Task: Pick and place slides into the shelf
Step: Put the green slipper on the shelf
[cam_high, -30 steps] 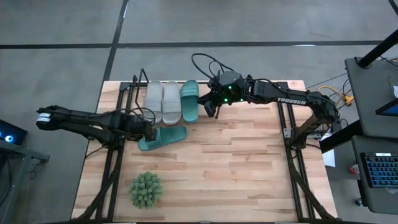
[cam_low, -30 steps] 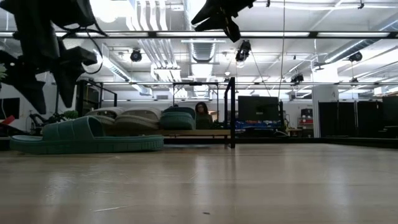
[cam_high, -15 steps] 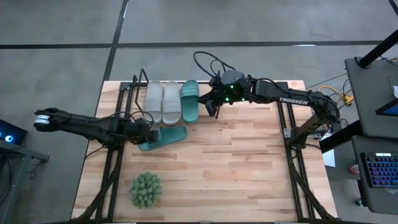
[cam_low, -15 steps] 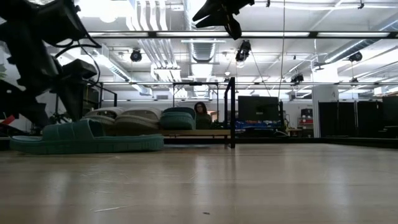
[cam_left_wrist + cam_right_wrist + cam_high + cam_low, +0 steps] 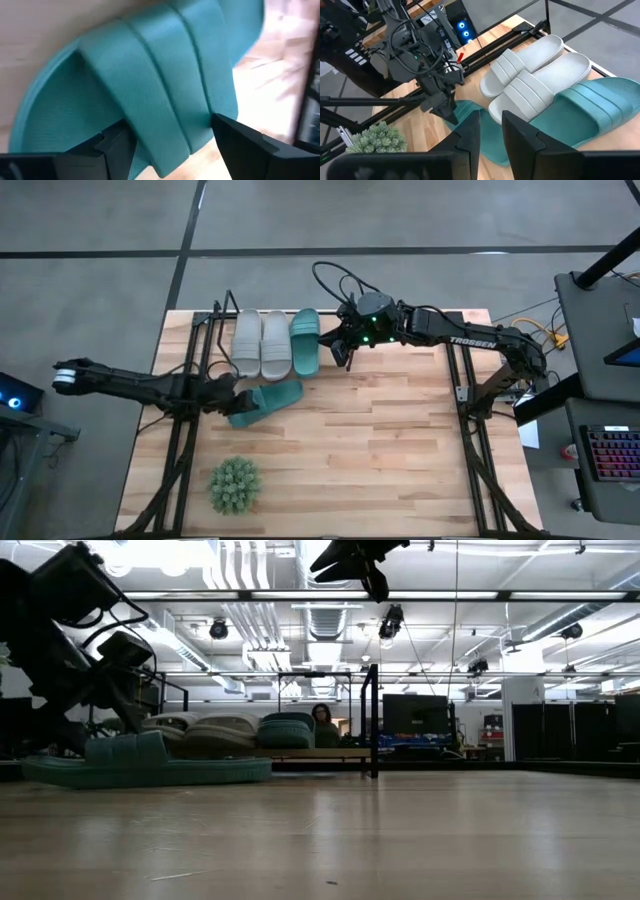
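One teal slide (image 5: 268, 401) lies flat on its sole on the table, left of centre. My left gripper (image 5: 233, 399) is open, low over the slide's toe half, its fingers astride the ribbed strap (image 5: 165, 75). Two grey slides (image 5: 260, 344) and a second teal slide (image 5: 306, 340) lie side by side on the shelf (image 5: 214, 330) at the far left. My right gripper (image 5: 340, 355) hangs high in the air just right of the shelf, narrowly open (image 5: 491, 135), with nothing between its fingers. My left gripper comes slanting down from the table's left side. Its open fingers straddle the strap near the side where it joins the sole (image 5: 172, 155). The heel-side finger (image 5: 112, 145) lies against the strap's edge; whether the toe-side finger (image 5: 240, 140) touches, I cannot tell. The slide stays on the table.
A small spiky green plant (image 5: 235, 485) stands near the front left. Black frame rails (image 5: 182, 450) (image 5: 470, 450) run along both sides of the table. Bare wood lies across the middle and right. A person sits in the room behind the shelf (image 5: 323, 720).
My left gripper has sunk onto the teal slide, tipped, and moved a little away from the table's left edge, staying open. The slide has shifted slightly on the table.
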